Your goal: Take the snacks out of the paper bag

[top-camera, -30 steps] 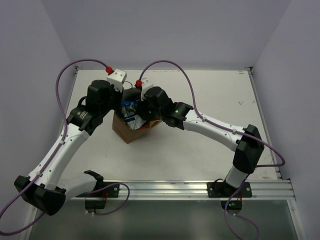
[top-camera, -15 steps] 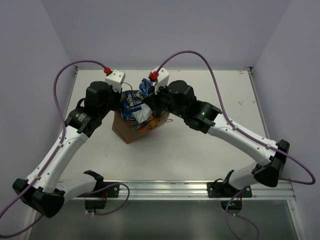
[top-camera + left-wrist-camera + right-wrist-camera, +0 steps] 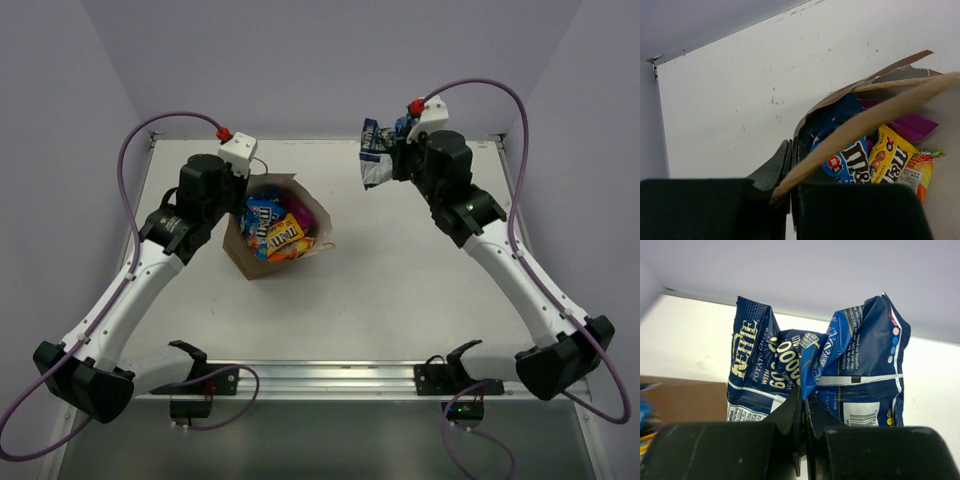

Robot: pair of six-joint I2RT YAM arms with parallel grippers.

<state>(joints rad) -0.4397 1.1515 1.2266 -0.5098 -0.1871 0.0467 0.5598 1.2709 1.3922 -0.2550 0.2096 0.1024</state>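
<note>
A: Now, the right hand (image 3: 802, 401) is clamped on the crumpled dark-blue potato-chip bag (image 3: 815, 365), held aloft toward the far right of the white tabletop (image 3: 420, 280), well apart from the brown kraft paper bag (image 3: 245, 262).
B: And the left hand (image 3: 790, 152)?
A: Pinched shut on that bag's rim, keeping the mouth open. Step in hand: one snack out. Next, I'd judge: lower it, let go, reach in again.
B: Hidden?
A: Blue, yellow, magenta and orange glossy packets (image 3: 890, 160) show inside. Anything beneath them is unseen.

Chip bag (image 3: 378, 160) right of paper bag (image 3: 243, 256)
</note>
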